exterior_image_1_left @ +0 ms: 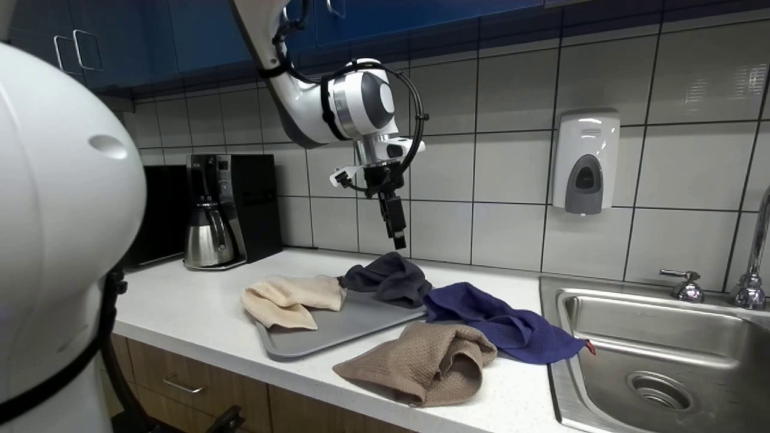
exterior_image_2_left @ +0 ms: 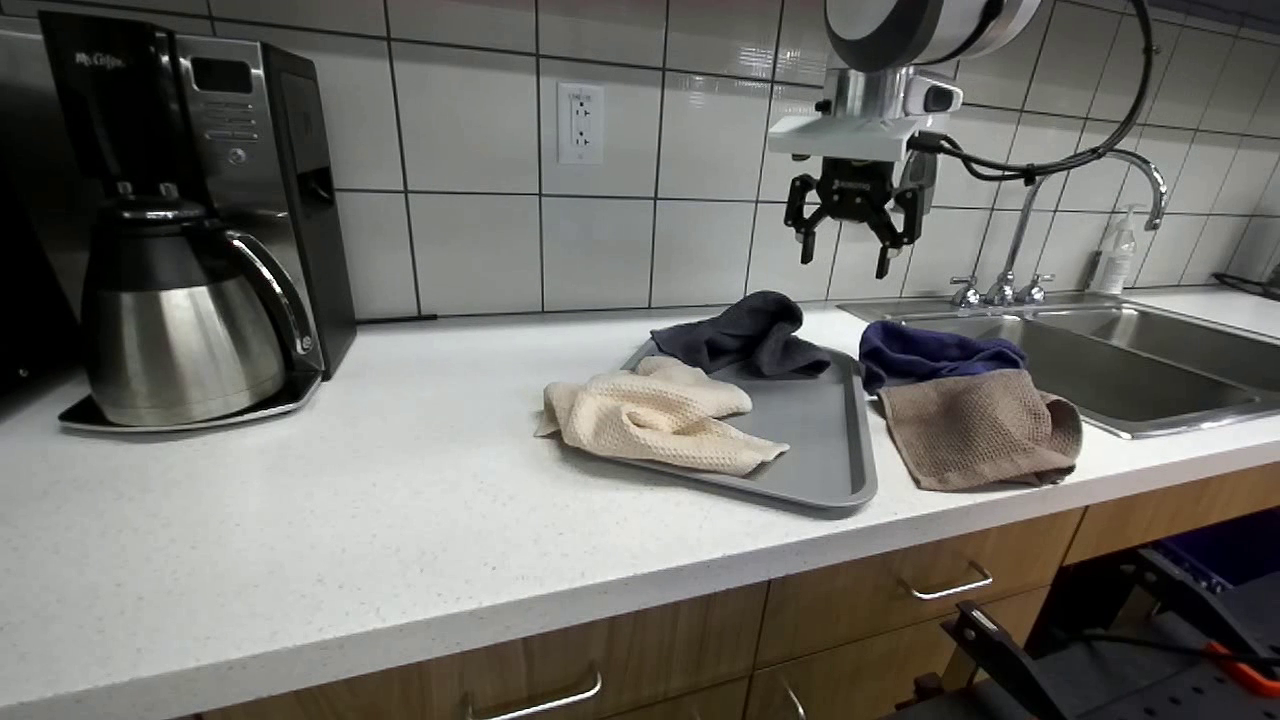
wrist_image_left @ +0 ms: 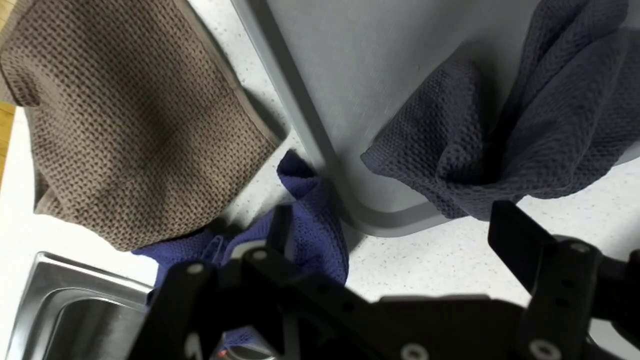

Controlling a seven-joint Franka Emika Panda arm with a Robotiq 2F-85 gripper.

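Nearest in the wrist view, our empty, wide-spread Robotiq gripper (wrist_image_left: 391, 220) is hanging with the charcoal waffle-weave towel (wrist_image_left: 545, 140) below one side and the indigo towel (wrist_image_left: 318, 232) below the other, so we are risking snagging both or scraping the gray tray (wrist_image_left: 380, 100) if descending off-center.

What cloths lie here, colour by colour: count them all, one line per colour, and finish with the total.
Cream cloth: 1
Dark grey cloth: 1
Blue cloth: 1
Brown cloth: 1
Total: 4 cloths
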